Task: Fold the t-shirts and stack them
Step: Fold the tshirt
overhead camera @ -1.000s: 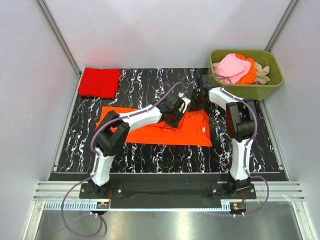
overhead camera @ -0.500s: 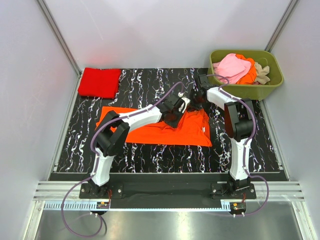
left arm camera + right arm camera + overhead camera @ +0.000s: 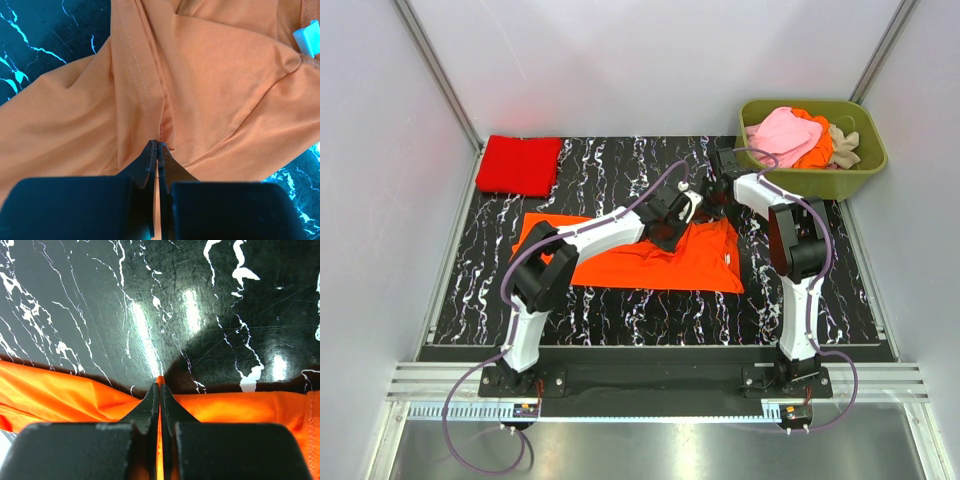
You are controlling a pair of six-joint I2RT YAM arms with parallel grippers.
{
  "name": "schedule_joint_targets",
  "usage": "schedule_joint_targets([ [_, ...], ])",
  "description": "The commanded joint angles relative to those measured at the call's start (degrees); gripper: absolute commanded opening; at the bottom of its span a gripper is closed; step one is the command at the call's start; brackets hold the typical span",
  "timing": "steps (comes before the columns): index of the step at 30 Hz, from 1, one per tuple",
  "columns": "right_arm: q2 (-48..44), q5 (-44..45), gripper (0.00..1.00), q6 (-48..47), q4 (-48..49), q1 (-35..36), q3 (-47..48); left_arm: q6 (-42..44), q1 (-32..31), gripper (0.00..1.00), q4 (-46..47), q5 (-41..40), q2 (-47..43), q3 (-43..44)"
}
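1. The bright orange t-shirt (image 3: 650,255) is laid out across the middle of the black marbled table (image 3: 620,170), in front of both arm bases. Most of it is spread flat, and its far right part is bunched into folds.
2. In the left wrist view, a stitched hem and several creases are seen in the cloth. A small white neck label (image 3: 311,41) is seen at the right edge of that view.
3. A raised ridge of this shirt is pinched by the left gripper (image 3: 157,145). Its jaws are pressed together, with a thin sliver of orange cloth caught between the tips.
4. The shirt's far edge, where the cloth meets the bare table, is nipped by the right gripper (image 3: 160,385). Its jaws are likewise closed tight, and a narrow strip of orange is visible between them.
5. In the top view, the two grippers are seen close to each other over the far right part of the shirt.
6. A red t-shirt (image 3: 519,164) is placed folded at the far left corner of the table, well apart from the orange one.
7. An olive-green tub (image 3: 865,170) is set at the far right corner. A pink t-shirt (image 3: 786,135), orange cloth (image 3: 820,150) and beige cloth (image 3: 845,140) are heaped inside it.
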Motion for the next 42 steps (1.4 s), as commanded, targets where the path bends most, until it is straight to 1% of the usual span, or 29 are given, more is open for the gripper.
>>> schedule_joint_targets([
  [1,-1.62,0.6,0.0,-1.24,0.41,0.47,2.14,0.86,-0.01,0.0,0.6,-1.02,0.61,2.09],
  [6,-2.15,0.86,0.0,-1.85,0.41,0.47,3.11,2.0,0.25,0.0,0.08,-1.63,-0.7,1.31],
  [10,-2.33,0.25,0.0,-2.29,0.15,0.56,4.16,2.09,1.83,0.0,-0.01,-3.48,-2.64,0.6],
  [25,-1.01,-1.24,0.0,-2.3,-0.12,0.47,7.06,0.25,4.91,0.0,-0.01,-1.02,-3.61,0.86],
  [27,-1.53,-1.68,0.0,-2.12,-0.03,0.47,6.19,-0.01,5.08,0.0,-0.01,1.08,-3.87,0.6],
  [32,-5.74,1.91,0.0,-0.63,-0.12,0.47,0.84,1.12,5.17,0.0,0.08,4.6,-6.41,-1.07],
  [37,-10.76,4.11,0.0,0.69,0.23,0.47,-2.25,1.83,5.35,0.0,0.08,4.7,-8.09,-2.92],
  [42,-15.85,5.87,0.0,2.18,1.64,0.47,-8.13,1.83,5.7,0.0,-0.54,5.31,-9.41,-4.5],
])
